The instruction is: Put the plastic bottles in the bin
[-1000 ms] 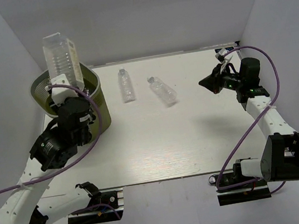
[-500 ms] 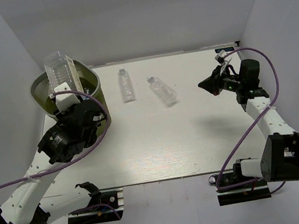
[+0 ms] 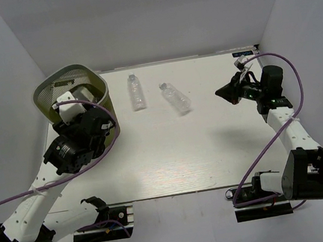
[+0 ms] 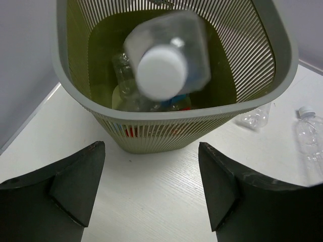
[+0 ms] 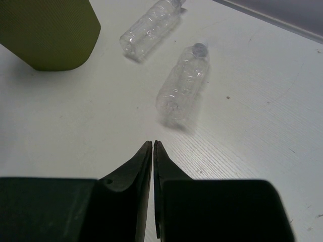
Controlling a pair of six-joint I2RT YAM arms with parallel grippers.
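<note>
The olive wire-mesh bin [image 3: 43, 97] stands at the table's back left. My left gripper [image 4: 151, 148] hangs open just in front of its rim [image 4: 166, 115], nothing between the fingers. A wide clear bottle with a white cap [image 4: 162, 70] is blurred inside the bin's mouth, free of the jaws, above other bottles [image 4: 123, 75] at the bottom. Two small clear bottles [image 3: 136, 92] [image 3: 175, 97] lie on the table to the right of the bin. My right gripper [image 3: 223, 92] is shut and empty, held at the right side, pointing at the nearer bottle [image 5: 182, 83].
White walls close in the table on the left, back and right. The bin's green side [image 5: 48, 33] shows at the top left of the right wrist view, with the farther bottle [image 5: 151, 27] beside it. A purple cable loops over the right arm [image 3: 278, 88].
My left gripper has come down over the bin and opened, letting go of the wide bottle, which has dropped into the bin. The right arm has barely moved.
</note>
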